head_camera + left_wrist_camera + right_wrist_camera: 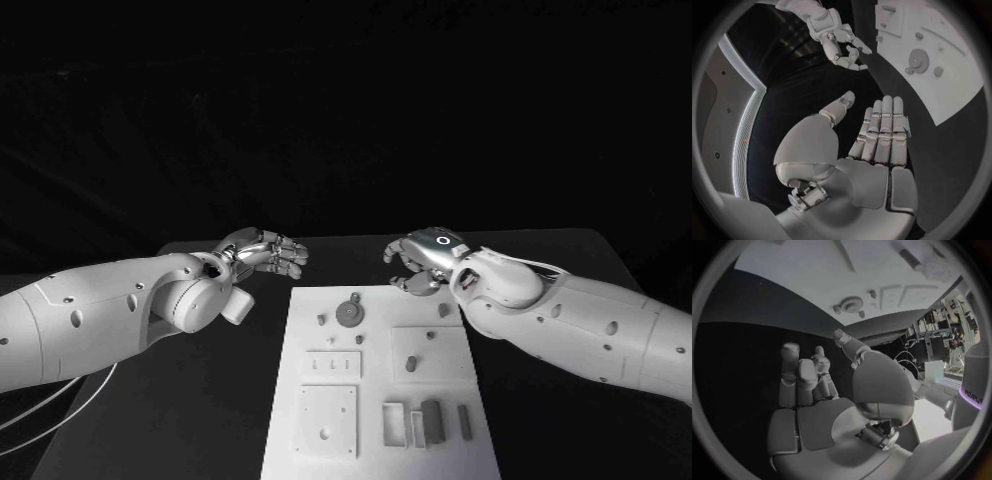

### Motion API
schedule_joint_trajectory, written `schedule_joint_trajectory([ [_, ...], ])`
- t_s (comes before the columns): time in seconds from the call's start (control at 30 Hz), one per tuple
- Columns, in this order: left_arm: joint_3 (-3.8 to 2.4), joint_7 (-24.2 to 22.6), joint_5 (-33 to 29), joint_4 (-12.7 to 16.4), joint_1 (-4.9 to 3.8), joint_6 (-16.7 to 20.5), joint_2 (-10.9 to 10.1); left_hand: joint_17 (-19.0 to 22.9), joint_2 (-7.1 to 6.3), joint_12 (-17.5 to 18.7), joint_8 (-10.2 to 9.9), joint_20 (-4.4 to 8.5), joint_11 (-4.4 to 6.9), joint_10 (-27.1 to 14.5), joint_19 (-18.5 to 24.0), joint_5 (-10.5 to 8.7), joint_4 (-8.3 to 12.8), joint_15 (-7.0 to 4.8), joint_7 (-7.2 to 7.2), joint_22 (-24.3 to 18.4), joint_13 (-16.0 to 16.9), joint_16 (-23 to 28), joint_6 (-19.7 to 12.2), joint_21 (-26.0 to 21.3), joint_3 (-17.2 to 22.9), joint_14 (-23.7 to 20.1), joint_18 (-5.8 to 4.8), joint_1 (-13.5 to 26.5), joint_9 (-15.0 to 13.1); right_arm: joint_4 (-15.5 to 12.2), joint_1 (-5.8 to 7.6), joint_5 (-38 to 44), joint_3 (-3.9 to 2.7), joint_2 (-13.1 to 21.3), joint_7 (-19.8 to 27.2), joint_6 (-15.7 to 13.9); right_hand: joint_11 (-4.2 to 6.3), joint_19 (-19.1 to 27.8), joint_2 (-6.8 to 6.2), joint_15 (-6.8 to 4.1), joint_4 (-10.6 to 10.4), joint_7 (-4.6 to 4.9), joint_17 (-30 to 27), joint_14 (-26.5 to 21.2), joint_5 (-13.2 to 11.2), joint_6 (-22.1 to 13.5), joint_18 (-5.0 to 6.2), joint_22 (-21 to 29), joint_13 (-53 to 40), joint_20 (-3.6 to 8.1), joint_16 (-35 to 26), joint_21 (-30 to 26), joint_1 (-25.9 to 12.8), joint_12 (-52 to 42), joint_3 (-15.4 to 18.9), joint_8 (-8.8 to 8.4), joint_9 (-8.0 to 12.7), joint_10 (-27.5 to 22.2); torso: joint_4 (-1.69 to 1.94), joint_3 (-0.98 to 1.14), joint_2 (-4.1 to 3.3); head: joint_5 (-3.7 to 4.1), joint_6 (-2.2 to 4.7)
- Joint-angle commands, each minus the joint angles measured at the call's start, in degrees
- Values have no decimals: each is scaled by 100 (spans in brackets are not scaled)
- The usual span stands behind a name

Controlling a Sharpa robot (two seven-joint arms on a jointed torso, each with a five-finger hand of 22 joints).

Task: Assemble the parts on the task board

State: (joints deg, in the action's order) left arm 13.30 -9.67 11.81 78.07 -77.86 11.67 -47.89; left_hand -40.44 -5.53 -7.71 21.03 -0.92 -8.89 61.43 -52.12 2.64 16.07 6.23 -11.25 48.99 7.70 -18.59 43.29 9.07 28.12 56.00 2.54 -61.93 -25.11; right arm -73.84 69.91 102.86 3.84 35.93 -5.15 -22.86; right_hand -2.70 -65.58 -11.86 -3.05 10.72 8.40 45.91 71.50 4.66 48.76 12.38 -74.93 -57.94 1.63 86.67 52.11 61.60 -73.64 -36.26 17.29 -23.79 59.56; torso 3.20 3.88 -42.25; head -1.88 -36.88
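Hands [267, 252] [421, 262] beyond lengthwise task board [378, 420]

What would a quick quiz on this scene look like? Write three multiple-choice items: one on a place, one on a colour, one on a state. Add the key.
1. Where on the task board does the gear-shaped part lie?
A. at its near end
B. towards its far end
C. hanging over its edge

2. What colour is the task board?
A. red
B. black
C. white

3. What is the left hand doing?
A. holding nothing
B. gripping the gear-shaped part
C. pressing on the board

Key: 1 B, the head view shows it close to the far edge, between the two hands. 2 C, the plate is pale against the dark table. 3 A, the left wrist view shows its fingers straight and empty, off the board.
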Motion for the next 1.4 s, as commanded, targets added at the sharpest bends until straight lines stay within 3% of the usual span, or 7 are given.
schedule_joint_trajectory([
  [0.03,-3,-118,-17,-71,-8,-38,7,-10,-24,34,-20,29,-13,22,-6,18,0,8,-60,8,5,30,-35,-33,-31,23,27,32,-6,-11,21,-1026,8,278,1095,-17,-8,169,69,4,147,72,-56,-147,-9,-4,229,-83,118,-50,-133,-107,102,169,9,-7,8,-121,-85,27,54,-13,37],
  [0.27,15,-154,-16,-221,-5,-60,25,-12,-25,36,-21,30,-13,22,-7,18,4,8,-60,9,5,31,-35,-34,-29,25,28,25,-7,233,41,-1732,-2,748,1646,245,-24,406,178,-1,453,97,-164,-350,-7,-51,235,-86,543,-193,-337,-243,200,619,68,-25,20,-259,-210,90,124,-37,46],
  [0.5,20,-168,-14,-260,-3,-112,40,-14,-21,37,-21,30,-13,23,-9,18,6,7,-58,9,6,33,-33,-35,-26,27,29,17,-8,535,37,-2038,9,967,1855,378,-1,430,113,-17,478,70,-174,-388,-5,-49,260,-89,647,-251,-346,-268,153,647,119,-22,25,-248,-266,141,155,-23,58],
  [0.7,22,-165,-7,-278,0,-118,41,-16,-19,38,-20,30,-13,25,-10,18,6,7,-56,10,7,35,-31,-35,-25,28,28,14,-10,808,-71,-2038,48,926,1908,449,27,432,81,-38,474,39,-173,-399,-5,-43,262,-94,671,-269,-337,-271,141,632,134,-16,24,-246,-279,162,155,7,48],
  [0.93,24,-162,1,-294,7,-148,53,-18,-17,39,-20,29,-13,27,-11,18,6,7,-55,11,7,36,-29,-37,-25,29,28,12,-11,1075,-273,-2039,68,787,1962,485,64,430,49,-74,480,1,-166,-413,-2,-141,262,-100,699,-279,-314,-271,159,595,138,-62,48,-249,-250,148,139,15,2],
  [1.27,24,-159,19,-297,17,-164,63,-20,-16,41,-21,29,-13,28,-11,18,6,8,-54,11,8,39,-29,-38,-26,29,27,12,-13,1327,-517,-2088,73,559,2003,550,69,427,3,-88,432,-1,-164,-433,-3,-292,262,-103,736,-284,-291,-272,136,558,145,-126,82,-276,-235,189,121,14,-44],
  [1.4,24,-153,20,-295,17,-168,61,-21,-16,42,-21,28,-13,28,-11,18,5,8,-54,12,8,40,-30,-39,-26,30,27,13,-13,1413,-558,-2102,73,483,2011,580,64,427,0,-84,417,4,-163,-438,-3,-309,262,-104,741,-285,-286,-272,126,548,147,-131,85,-284,-235,178,119,5,-64],
])
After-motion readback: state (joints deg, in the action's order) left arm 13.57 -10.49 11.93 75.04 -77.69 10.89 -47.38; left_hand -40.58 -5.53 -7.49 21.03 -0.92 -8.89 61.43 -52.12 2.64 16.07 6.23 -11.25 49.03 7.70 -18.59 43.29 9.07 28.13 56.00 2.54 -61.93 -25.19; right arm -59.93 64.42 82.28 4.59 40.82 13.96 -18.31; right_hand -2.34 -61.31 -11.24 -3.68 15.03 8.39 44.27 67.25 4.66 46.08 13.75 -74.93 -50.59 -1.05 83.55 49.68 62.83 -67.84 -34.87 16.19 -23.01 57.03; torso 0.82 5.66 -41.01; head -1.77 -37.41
